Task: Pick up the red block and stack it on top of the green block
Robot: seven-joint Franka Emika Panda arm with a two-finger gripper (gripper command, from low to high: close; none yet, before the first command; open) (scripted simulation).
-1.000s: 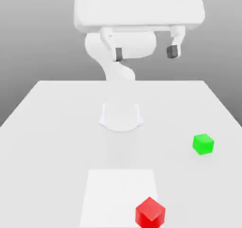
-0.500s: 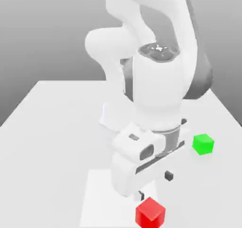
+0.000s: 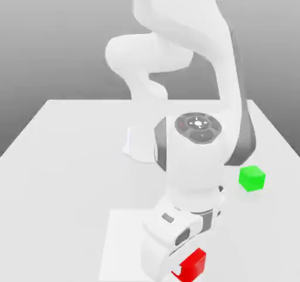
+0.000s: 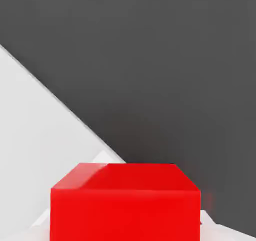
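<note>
Gripping looks like the step in hand: the arm is folded low over the near edge of the table (image 3: 58,158), and its gripper (image 3: 186,268) is down at the red block (image 3: 194,264), which sits at the near edge, a little to the exterior view's right of centre. The hand's white body covers part of the block, and only white parts of the hand show against the block's left side. The jaws stand apart by the width of the block between them, and with the block sitting square and close in the hand view (image 4: 125,205), my judgement is that they are clamped on it, though the contact itself is hidden. The block rests on the table, not yet lifted.

The green block (image 3: 252,178) stands well apart, farther back and toward the exterior view's right, with bare table around it.

To do this step well, the grip should be confirmed firm before any rise, since a smooth cube can slip or twist if it is pinched off centre. A straight vertical lift comes first, high enough to pass above the green block's top. Only then should the hand travel far and right. Keeping the cube's faces level and its edges lined up with the green one should let it settle flat when lowered.
</note>
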